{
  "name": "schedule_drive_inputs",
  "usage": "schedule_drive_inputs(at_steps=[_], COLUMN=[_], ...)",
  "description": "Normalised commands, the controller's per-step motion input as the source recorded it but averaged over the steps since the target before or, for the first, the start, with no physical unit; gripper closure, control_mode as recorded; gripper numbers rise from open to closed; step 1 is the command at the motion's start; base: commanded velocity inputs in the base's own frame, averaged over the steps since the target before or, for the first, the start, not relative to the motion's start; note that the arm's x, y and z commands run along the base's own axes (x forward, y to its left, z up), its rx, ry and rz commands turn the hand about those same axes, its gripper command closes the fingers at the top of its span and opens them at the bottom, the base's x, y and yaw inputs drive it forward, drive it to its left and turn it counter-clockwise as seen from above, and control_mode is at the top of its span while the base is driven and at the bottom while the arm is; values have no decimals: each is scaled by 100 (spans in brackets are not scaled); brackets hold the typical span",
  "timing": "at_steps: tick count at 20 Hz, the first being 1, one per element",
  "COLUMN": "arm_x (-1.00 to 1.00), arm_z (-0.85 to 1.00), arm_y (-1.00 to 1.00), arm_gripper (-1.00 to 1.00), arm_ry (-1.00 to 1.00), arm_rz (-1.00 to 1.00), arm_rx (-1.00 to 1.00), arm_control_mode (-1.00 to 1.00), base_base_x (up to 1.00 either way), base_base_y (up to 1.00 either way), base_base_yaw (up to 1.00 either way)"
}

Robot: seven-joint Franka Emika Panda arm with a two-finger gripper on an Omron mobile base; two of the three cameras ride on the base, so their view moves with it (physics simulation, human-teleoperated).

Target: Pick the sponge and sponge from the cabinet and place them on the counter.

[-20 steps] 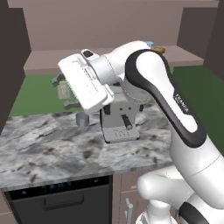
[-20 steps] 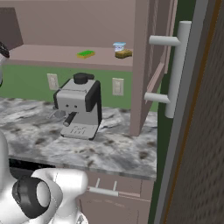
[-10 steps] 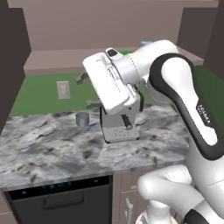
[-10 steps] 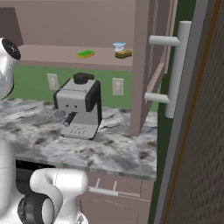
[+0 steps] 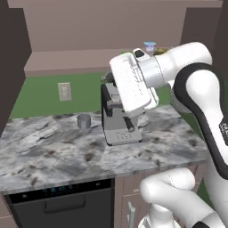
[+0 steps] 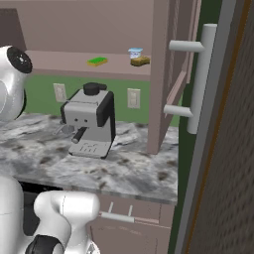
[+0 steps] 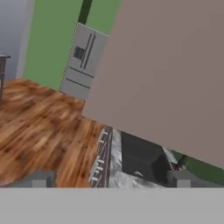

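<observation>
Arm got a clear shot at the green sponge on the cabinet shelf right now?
Probably yes. The cabinet door is swung open, and the green sponge lies exposed on the shelf with nothing in front; the white cup and tan sponge sit off to one side. The gripper is open and empty, but faces away from the shelf.

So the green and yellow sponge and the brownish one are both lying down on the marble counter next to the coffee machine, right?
Not quite. The green and yellow sponge and the brownish sponge both lie on the mauve-brown cabinet shelf, above the coffee machine, not on the marble counter. The right base view shows this.
</observation>
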Motion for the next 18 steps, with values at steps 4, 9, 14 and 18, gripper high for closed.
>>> schedule_drive_inputs(at_steps=[4,9,14,18], arm_x=[0,0,0,0], arm_z=[0,0,0,0], arm_y=[-40,-39,-32,-31], arm_gripper=[-100,-100,-100,-100], arm_ry=[-4,-1,0,3], arm_rz=[-20,-22,-23,-22], arm_rx=[0,0,5,9], arm_control_mode=[-100,-100,-100,-100], base_base_x=[0,0,0,0], base_base_y=[0,0,0,0], base_base_yaw=[0,0,0,0])
